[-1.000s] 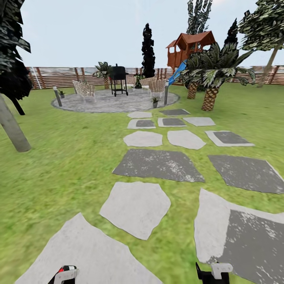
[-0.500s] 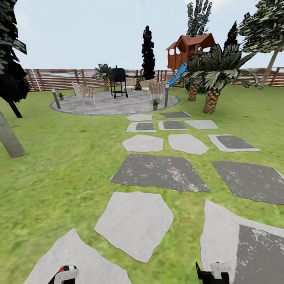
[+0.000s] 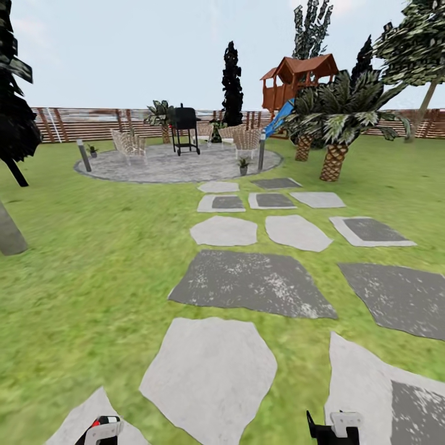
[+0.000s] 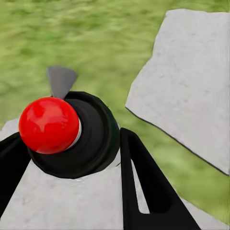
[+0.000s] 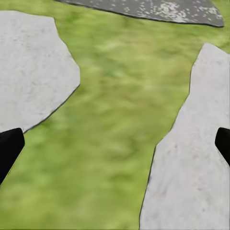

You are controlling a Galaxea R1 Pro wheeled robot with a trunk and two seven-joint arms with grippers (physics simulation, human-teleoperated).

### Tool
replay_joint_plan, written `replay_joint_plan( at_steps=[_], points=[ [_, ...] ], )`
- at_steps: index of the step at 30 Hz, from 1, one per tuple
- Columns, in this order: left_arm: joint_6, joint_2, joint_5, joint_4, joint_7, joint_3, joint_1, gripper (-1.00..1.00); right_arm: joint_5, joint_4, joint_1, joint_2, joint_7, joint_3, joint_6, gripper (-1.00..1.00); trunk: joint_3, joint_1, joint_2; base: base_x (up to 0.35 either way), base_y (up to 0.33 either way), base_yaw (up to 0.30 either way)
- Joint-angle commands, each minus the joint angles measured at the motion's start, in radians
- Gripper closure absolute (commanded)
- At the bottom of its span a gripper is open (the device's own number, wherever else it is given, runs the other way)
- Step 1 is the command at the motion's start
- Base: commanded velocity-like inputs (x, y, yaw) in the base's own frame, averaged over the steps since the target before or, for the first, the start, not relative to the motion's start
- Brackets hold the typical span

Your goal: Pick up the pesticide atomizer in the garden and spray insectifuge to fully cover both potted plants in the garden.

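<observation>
Left gripper fingers clamp a black-topped, red-knobbed bottle, apparently the pesticide atomizer; right gripper fingers spread wide, empty. Potted plants stand by the paved round at twelve o'clock

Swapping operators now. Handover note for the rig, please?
Left gripper: looks shut on the atomizer, whose black top and red knob sit between the fingers.
Right gripper: open, nothing in it.
Plants: the near plant is at the front edge of the paved round; the left plant is at its left edge. Both are far ahead, past the stepping stones.
Done: atomizer in hand.
Left: drive up, spray both plants fully.
</observation>
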Motion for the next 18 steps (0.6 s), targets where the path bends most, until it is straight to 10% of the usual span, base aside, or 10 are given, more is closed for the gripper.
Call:
replay_joint_plan(
  at_steps=[1,18],
  points=[
    [-0.003,0.000,0.000,0.001,0.001,0.000,-0.001,1.00,0.000,0.001,-0.001,0.000,0.000,0.000,-0.003,-1.00,-0.001,0.000,0.000,0.340,0.000,0.000],
    [-0.003,0.000,0.000,0.001,0.001,0.000,-0.001,1.00,0.000,0.001,-0.001,0.000,0.000,0.000,-0.003,-1.00,-0.001,0.000,0.000,0.340,0.000,0.000]
  ],
)
